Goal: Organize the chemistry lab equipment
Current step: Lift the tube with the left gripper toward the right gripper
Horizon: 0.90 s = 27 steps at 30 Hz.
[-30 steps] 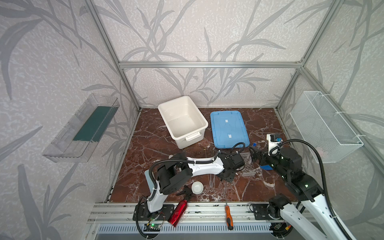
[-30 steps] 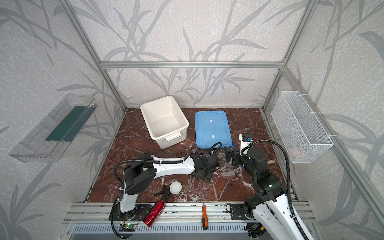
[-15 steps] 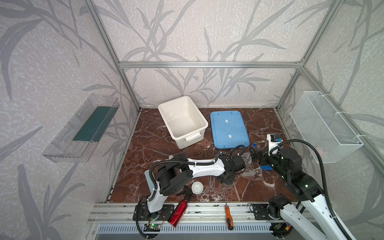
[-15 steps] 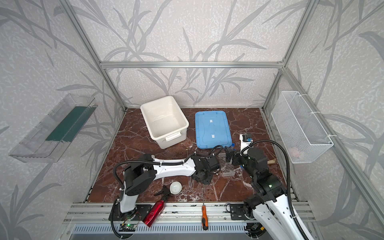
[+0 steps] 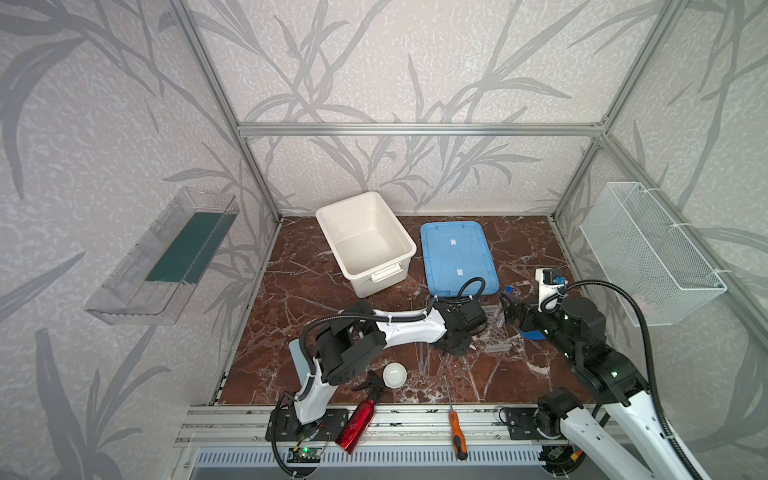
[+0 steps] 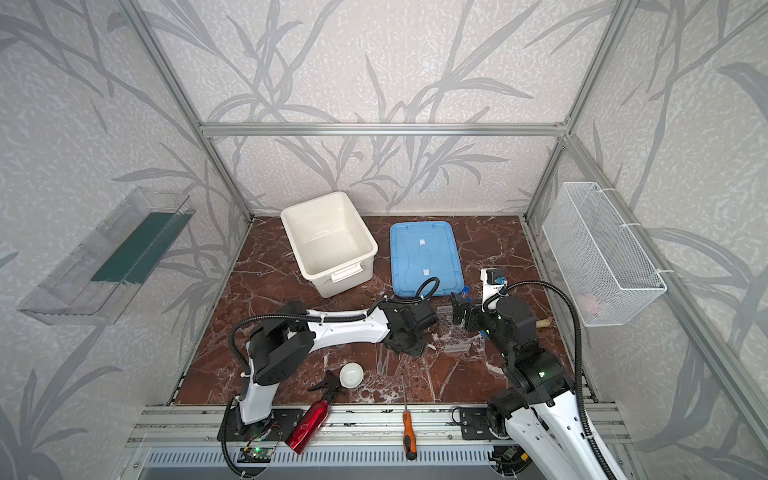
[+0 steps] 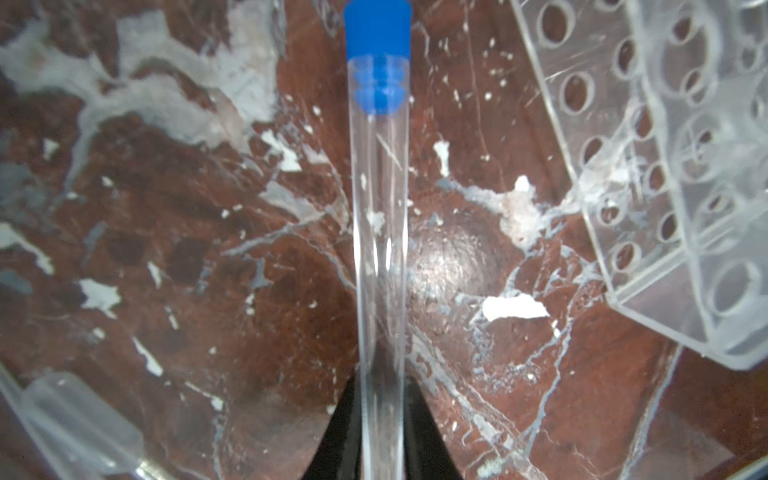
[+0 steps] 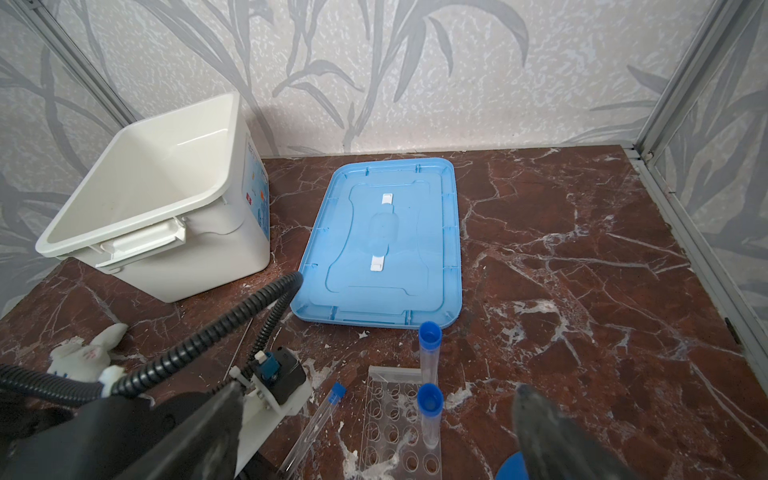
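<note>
So the third blue-capped tube (image 7: 380, 216) lay slanted on the marble desk, just beside the clear rack (image 7: 665, 187). Your left gripper (image 7: 380, 432) had its fingers tight against both sides of the end away from the cap (couldn't tell if the tube was off the desk at all). The rack sat toward the desk's right edge, just in front of the blue lid (image 8: 386, 241), with the two other tubes (image 8: 430, 353) standing upright in it. Your right gripper (image 8: 376, 440) hung over the rack, jaws wide apart, holding nothing. To me that was the pick-up step for the last tube. Next you'd have needed to lift it, swing it upright with the cap on top, and line the round end over a free hole. The white dish (image 5: 394, 374) near the front edge looked untouched.
</note>
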### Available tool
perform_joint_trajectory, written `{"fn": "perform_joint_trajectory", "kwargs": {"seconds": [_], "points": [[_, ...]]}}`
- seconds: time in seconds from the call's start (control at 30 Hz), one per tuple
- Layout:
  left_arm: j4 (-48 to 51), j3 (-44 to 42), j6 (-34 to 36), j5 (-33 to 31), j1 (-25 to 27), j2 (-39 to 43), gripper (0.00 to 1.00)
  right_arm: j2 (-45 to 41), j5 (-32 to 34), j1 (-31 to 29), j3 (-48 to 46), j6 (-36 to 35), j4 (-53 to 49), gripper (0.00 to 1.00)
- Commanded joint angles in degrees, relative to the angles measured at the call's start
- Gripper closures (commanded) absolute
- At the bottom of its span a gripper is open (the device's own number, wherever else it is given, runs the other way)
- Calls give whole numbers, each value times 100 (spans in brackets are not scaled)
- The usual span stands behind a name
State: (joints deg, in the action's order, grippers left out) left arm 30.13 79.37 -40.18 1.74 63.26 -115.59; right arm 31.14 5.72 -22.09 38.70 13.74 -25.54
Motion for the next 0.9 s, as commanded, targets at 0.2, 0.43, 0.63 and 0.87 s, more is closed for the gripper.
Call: {"fn": "perform_joint_trajectory", "kwargs": {"seconds": [0.2, 0.43, 0.63, 0.87], "points": [[-2053, -1263, 904, -551, -69, 1464, 84, 206, -577, 20, 155, 124, 72, 1], [-3949, -2594, 1434, -638, -76, 2426, 84, 823, -1467, 30, 1051, 730, -416, 1], [-4584, -3022, 1722, -695, -24, 2910, 84, 1866, -2401, 0, 1567, 1014, -488, 17], [-4644, -3185, 1801, -790, 49, 3130, 84, 2564, -2612, -50, 1408, 1427, 189, 24]]}}
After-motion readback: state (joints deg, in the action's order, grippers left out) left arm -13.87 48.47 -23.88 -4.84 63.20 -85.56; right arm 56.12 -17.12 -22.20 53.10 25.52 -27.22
